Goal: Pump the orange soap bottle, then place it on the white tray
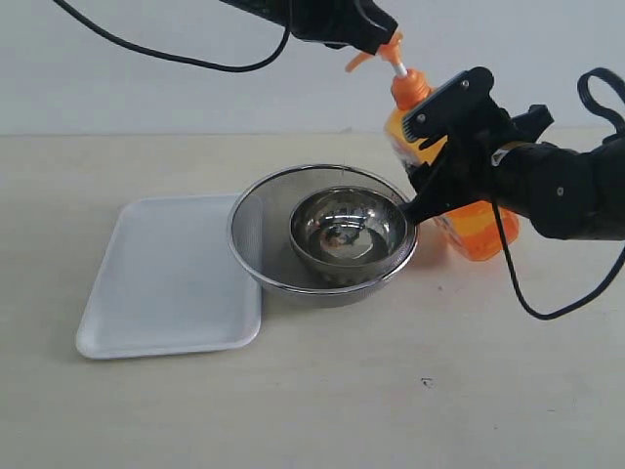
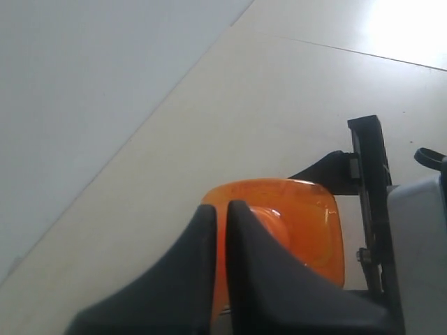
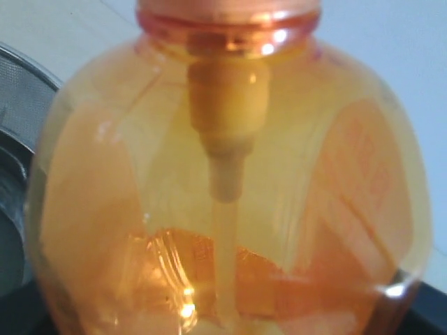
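Exterior view: the orange soap bottle (image 1: 480, 230) leans tilted at right of frame, right fingers (image 1: 451, 98) clamped round its body, and the white tray (image 1: 166, 283) is well apart at lower left, past the strainer (image 1: 256, 234)

Left wrist: left fingers (image 2: 188, 279) closed together on top of the pump head (image 2: 300, 223), so they could skid off sideways

Right wrist: slick bottle wall fills the frame, might twist in that grip

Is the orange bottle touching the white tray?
Apart. The exterior view shows the strainer sitting between the bottle and the tray.
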### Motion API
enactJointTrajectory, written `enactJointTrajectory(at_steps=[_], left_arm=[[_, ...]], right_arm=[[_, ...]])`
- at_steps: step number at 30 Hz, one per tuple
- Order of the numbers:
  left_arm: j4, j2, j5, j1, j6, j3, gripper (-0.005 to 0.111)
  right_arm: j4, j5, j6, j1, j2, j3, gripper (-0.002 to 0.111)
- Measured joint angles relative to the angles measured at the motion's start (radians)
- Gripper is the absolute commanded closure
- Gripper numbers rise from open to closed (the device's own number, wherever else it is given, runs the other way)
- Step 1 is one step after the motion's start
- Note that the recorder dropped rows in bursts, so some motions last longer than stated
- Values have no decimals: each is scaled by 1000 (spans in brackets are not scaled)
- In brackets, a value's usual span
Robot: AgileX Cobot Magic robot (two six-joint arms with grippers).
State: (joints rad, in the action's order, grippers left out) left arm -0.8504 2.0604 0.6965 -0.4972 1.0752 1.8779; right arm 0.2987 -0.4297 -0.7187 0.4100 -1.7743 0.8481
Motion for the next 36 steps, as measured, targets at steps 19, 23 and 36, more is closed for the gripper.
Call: enactJointTrajectory(at_steps=[19, 23, 36], left_arm=[[54, 0, -34, -31, -8, 4, 102], [54, 0, -34, -31, -8, 4, 102], [54, 4, -28, -31, -13, 4, 102]], right_arm=[[15, -2, 0, 0, 0, 0, 108], [15, -2, 0, 0, 0, 0, 108], [15, -2, 0, 0, 0, 0, 108]])
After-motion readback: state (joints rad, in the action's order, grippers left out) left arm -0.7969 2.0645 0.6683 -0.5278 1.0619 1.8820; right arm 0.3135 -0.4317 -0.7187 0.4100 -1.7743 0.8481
